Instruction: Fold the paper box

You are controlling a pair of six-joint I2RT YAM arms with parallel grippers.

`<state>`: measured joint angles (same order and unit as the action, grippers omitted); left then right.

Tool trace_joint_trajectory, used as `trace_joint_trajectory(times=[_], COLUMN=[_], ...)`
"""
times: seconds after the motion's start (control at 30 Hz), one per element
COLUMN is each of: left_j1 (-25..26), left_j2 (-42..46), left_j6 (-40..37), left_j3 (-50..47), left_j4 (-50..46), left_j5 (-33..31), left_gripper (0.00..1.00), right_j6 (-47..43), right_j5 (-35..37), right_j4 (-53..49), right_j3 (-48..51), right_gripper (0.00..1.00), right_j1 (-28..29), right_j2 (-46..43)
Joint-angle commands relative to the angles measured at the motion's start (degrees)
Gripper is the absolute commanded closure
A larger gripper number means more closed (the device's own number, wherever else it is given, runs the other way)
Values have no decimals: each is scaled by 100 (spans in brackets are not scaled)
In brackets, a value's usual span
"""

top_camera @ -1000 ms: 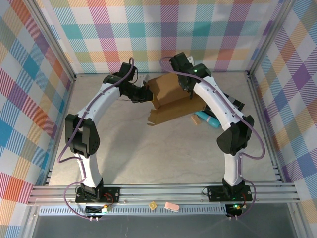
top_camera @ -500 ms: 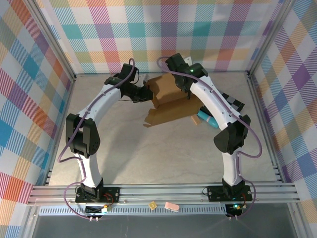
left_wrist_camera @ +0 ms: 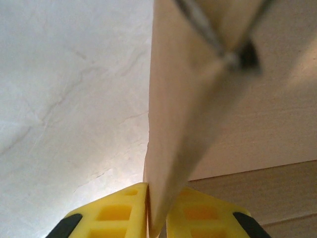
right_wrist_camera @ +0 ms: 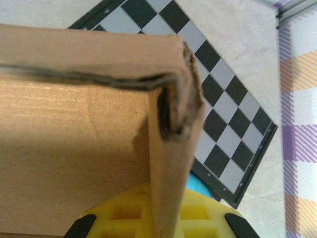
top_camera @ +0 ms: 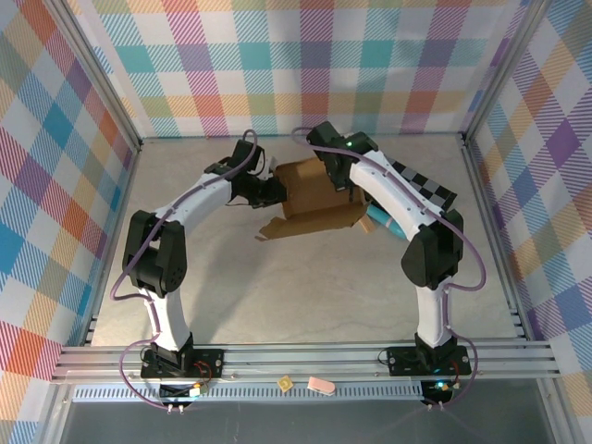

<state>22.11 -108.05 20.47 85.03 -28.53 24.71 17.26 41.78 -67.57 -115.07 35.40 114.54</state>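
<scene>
Brown die-cut cardboard paper box (top_camera: 319, 199) is half-formed at the rear middle of the pale worktop (top_camera: 296, 296), beside the black-and-grey checkered board (top_camera: 421, 188). Left hand (top_camera: 275, 191) narrow, pinching a panel edge. Right hand (top_camera: 345, 178) clamped on a doubled wall. Step looks like raising walls. Next probably needs a regrip, then folding the loose flaps and tucking the tabs.

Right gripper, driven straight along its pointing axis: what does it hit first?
The box: the right gripper is shut on its wall, which runs ahead to a folded corner. Past that corner lies the checkerboard, probably lower, though depth is unclear.
</scene>
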Motion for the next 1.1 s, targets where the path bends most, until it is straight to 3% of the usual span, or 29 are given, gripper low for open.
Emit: trace_joint_trajectory(times=[0.0,0.23,0.57,0.87,1.07], left_j1=[117,182,163,133,232], left_j2=[95,227,328,320,294], left_j6=[168,450,490,355,523], left_j3=[-370,-1389,-1919,-1920,-1989], left_j4=[616,1519,2195,2223,1879], left_j5=[3,-341,-797,-999,-1961], left_gripper=[85,85,73,88,93], right_j6=[184,121,-214,-218,-223], right_j5=[-348,-254,-197,-215,-205], right_j4=[205,1108,2021,1985,1946], right_j3=[377,1335,2196,2196,2140], right_gripper=[100,100,100,100,100], right_j1=[227,388,425,433,432], right_j2=[-219,-428,-771,-754,-748])
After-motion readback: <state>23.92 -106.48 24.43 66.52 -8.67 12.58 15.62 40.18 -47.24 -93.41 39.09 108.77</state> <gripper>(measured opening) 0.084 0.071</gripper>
